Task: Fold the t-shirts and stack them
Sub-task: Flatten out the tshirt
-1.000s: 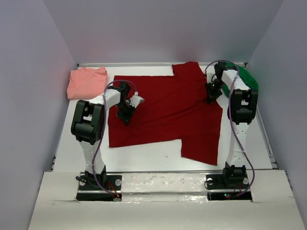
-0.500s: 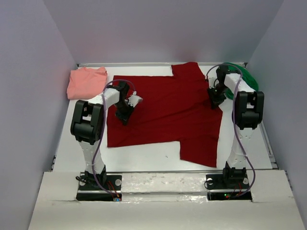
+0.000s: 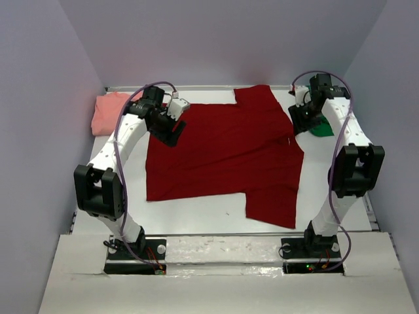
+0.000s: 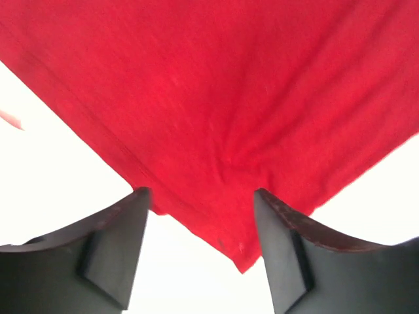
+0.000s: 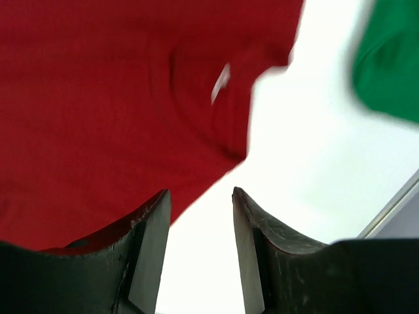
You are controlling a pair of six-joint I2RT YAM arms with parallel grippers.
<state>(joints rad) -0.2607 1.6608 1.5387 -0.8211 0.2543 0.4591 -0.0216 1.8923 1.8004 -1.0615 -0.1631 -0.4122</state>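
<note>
The dark red t-shirt (image 3: 222, 154) lies spread flat in the middle of the white table (image 3: 196, 212). Its hem is to the left and its neck to the right, with one sleeve pointing to the far edge and the other to the near edge. The salmon-pink t-shirt (image 3: 107, 114) lies in the far left corner, apart from the red one, and the left arm covers a part of it. Of the green t-shirt (image 3: 322, 128) only a small piece shows at the far right, behind the right arm.

The left tool (image 3: 170, 134) is over the far left corner of the red shirt — the corner of the hem. In the left wrist view its fingers (image 4: 111, 255) stand wide apart. The pointed corner of the cloth lies between them, with bare table on both sides. The tool holds nothing. Whether the fingertips touch the cloth, I cannot tell.

The right tool (image 3: 296, 124) is at the far right side of the red shirt, near the neck. In the right wrist view its fingers (image 5: 258, 255) are parted with a narrower gap, and nothing is between them. The edge of the red cloth runs under this gap: the left finger is over the shirt, the right finger over the white table. A small white label (image 5: 221, 84) shows on the red cloth a little ahead — it is blurred. The green shirt is at the top right of this view, with bare table between it and the red shirt.
</note>
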